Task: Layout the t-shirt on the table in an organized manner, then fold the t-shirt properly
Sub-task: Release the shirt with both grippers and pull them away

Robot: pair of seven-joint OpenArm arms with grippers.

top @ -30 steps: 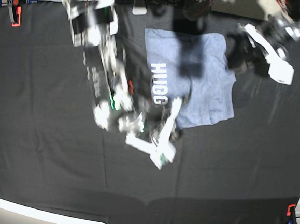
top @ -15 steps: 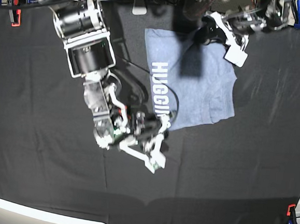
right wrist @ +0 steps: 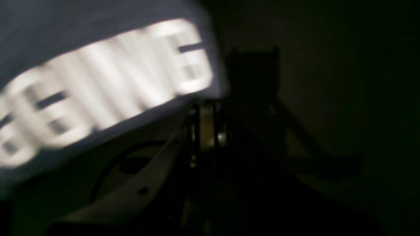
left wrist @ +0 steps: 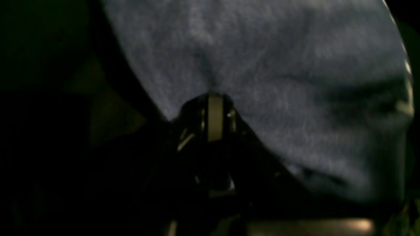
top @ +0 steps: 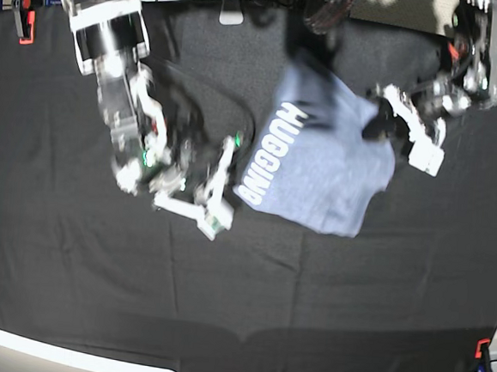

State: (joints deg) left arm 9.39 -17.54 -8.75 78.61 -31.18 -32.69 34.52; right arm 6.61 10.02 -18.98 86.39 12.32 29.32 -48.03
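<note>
Jaws of left gripper (left wrist: 215, 98) closed, pinching grey fabric of the shirt (top: 319, 161). Jaws of right gripper (right wrist: 206, 106) closed at the shirt edge just past the "HUGGING" lettering (top: 268, 153); grip on fabric likely, not confirmed. Shirt partly lifted and bunched, at 12 to 1 o'clock of the tabletop (top: 69, 275); left grip at its 3 o'clock edge, right grip at its 8 o'clock corner.

Step in hand, judged: spreading for layout. To perform well:
- Draw both grips apart evenly until taut.
- Lower together, lettering side flat.
- Release only once fabric rests on the tabletop.
- Avoid twisting; wrinkles compromise later folds.
</note>
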